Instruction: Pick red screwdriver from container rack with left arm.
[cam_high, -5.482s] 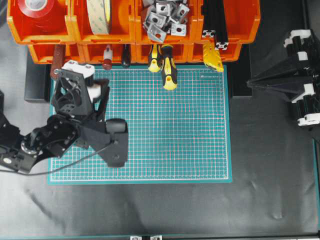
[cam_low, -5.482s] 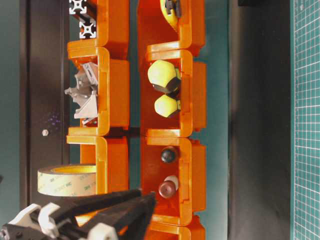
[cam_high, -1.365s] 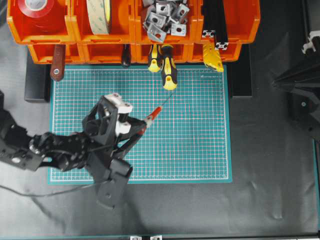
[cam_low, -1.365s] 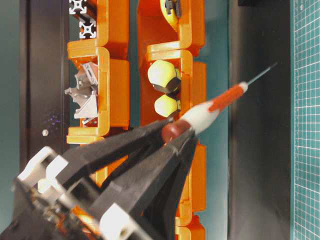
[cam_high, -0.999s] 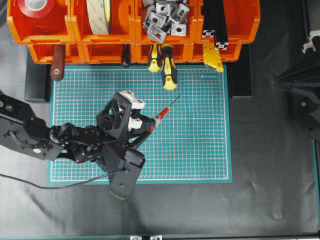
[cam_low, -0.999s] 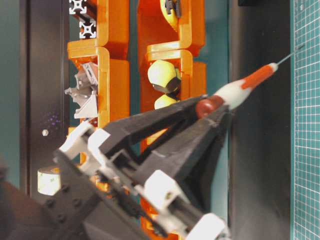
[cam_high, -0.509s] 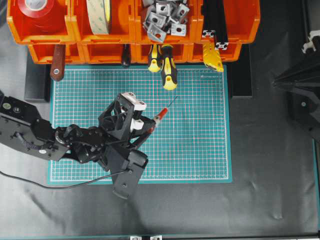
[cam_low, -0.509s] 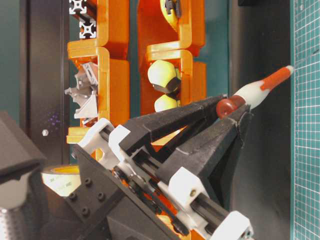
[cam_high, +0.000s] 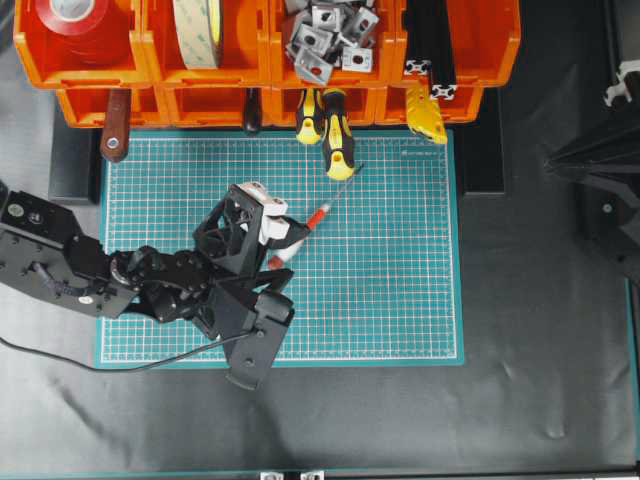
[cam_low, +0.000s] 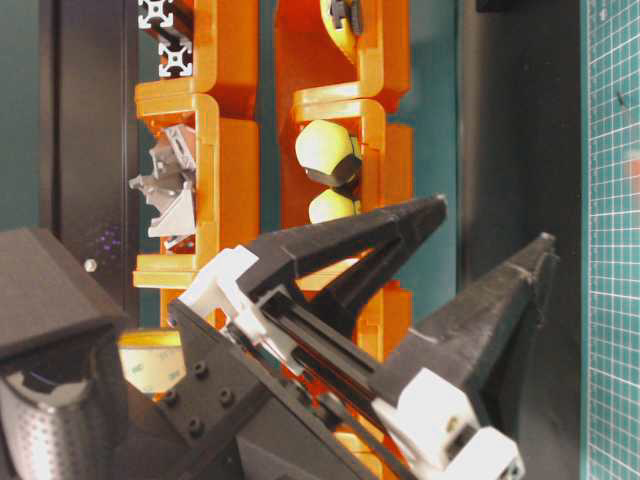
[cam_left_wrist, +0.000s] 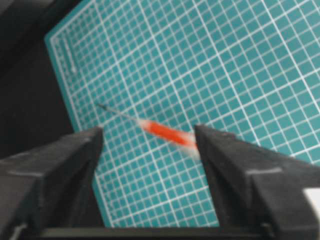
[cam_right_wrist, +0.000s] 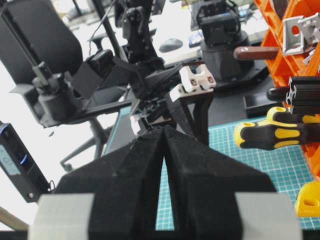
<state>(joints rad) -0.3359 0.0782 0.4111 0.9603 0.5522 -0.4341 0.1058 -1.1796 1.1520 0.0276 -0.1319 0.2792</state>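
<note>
The red screwdriver (cam_high: 308, 222) lies on the green cutting mat (cam_high: 400, 280), out of the container rack (cam_high: 270, 60), and slants with its thin shaft aimed toward the rack and the yellow-and-black screwdrivers (cam_high: 335, 135) that stick out of the lower bins onto the mat's far edge. Its dark red cap end sits just beside the tips of the left gripper (cam_high: 285, 245), which hangs over the left half of the mat on the left arm (cam_high: 120, 280). The gripper's black fingers (cam_low: 400, 235) are spread wide apart with nothing between them in the table-level view. In the left wrist view the screwdriver shows blurred on the mat between the two finger tips, close to one of them; whether it touches that finger cannot be told. The right gripper (cam_right_wrist: 164, 165) is off to the right of the mat, well apart from the screwdriver, its two black fingers (cam_right_wrist: 125, 175) pressed together with only a thin seam between them.
</note>
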